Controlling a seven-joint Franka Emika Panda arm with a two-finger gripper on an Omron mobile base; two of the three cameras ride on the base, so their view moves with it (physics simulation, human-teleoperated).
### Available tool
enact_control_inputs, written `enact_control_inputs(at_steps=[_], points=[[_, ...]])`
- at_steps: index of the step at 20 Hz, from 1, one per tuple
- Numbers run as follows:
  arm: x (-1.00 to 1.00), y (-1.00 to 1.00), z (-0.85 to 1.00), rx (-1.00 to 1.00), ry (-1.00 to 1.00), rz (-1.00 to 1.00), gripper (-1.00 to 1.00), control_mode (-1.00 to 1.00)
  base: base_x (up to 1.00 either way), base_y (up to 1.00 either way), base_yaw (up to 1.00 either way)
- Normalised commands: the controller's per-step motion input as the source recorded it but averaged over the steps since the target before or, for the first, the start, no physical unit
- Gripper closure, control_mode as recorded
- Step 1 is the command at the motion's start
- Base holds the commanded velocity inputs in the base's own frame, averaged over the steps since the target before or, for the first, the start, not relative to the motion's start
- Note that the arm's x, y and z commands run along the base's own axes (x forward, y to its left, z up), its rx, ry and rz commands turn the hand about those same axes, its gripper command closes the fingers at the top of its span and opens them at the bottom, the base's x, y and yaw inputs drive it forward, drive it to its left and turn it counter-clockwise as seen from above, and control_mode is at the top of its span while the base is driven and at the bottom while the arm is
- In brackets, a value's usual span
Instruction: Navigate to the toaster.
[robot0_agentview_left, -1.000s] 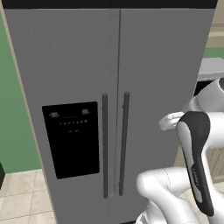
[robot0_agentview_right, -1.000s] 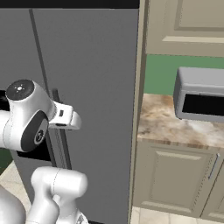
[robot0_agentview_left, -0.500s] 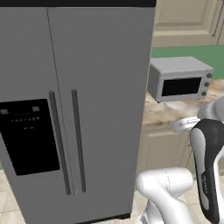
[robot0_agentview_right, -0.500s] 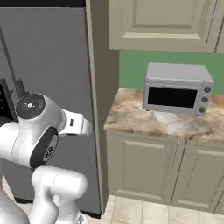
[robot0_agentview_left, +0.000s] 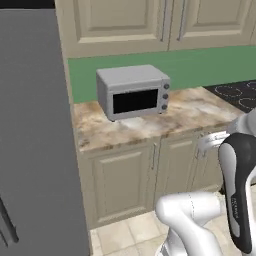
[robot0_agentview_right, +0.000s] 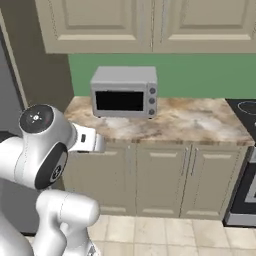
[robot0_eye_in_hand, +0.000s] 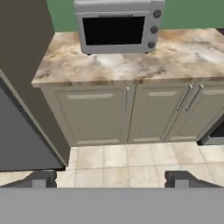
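Note:
The toaster is out of view. My gripper (robot0_eye_in_hand: 112, 178) is open, its two dark fingertips (robot0_eye_in_hand: 43, 177) standing wide apart at the bottom of the hand view with nothing between them. It points down at the tiled floor in front of the lower cabinets, well short of the counter. The white arm rises at the lower right of the left base view and the lower left of the right base view.
A grey box oven (robot0_agentview_left: 132, 92) (robot0_agentview_right: 124, 91) (robot0_eye_in_hand: 117, 27) with a black glass window stands on the marble counter (robot0_agentview_left: 195, 112) (robot0_agentview_right: 195, 122). The grey fridge (robot0_agentview_left: 30, 140) is at the left. A black stove top (robot0_agentview_left: 235, 92) (robot0_agentview_right: 245, 107) lies at the right. Beige cabinet doors (robot0_eye_in_hand: 131, 113) sit below.
The whole picture has shifted as the base drove right: the fridge has slid off to the left, and the counter with the box oven now sits in the middle.

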Motion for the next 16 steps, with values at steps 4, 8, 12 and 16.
enact_control_inputs(at_steps=[4, 8, 12, 16], points=[[0.0, 0.0, 0.0, 0.0, 0.0, 0.0, -1.0, 1.0, 0.0, -1.0, -0.6], [0.0, 0.0, 0.0, 0.0, 0.0, 0.0, -1.0, 1.0, 0.01, -1.0, -0.65], [0.0, 0.0, 0.0, 0.0, 0.0, 0.0, -1.0, 1.0, 0.06, -1.0, -0.62], [0.0, 0.0, 0.0, 0.0, 0.0, 0.0, -1.0, 1.0, 0.37, -1.0, -0.52]])
